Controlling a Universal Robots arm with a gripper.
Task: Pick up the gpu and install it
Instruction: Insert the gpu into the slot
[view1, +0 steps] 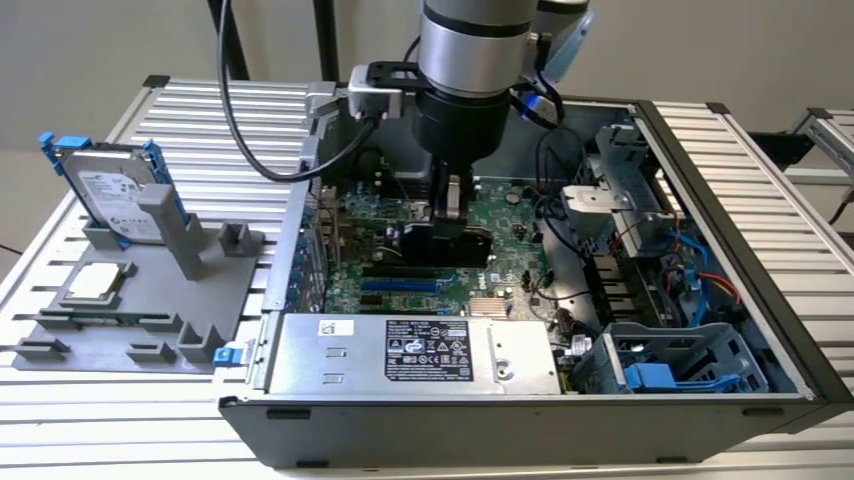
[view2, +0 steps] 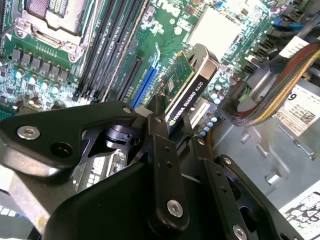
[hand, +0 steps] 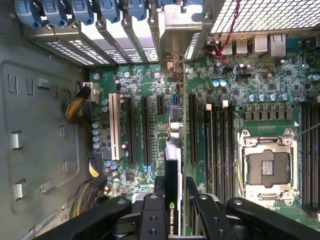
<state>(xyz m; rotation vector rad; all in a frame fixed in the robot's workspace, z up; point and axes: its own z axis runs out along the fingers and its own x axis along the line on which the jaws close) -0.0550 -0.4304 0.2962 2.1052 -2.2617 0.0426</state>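
The gpu, a flat card with a green circuit board on one face and a black cooler shroud on the other, stood on edge above the green motherboard inside the open black computer case, pinched between the black fingers of the robot arm's gripper. In the first wrist view the gpu hung just over the long expansion slots, with the empty silver CPU socket well apart from it. Outside the case, toward the exterior view's left, a silver hard drive in a blue frame stood upright on a grey fixture, near a small square silver CPU chip.
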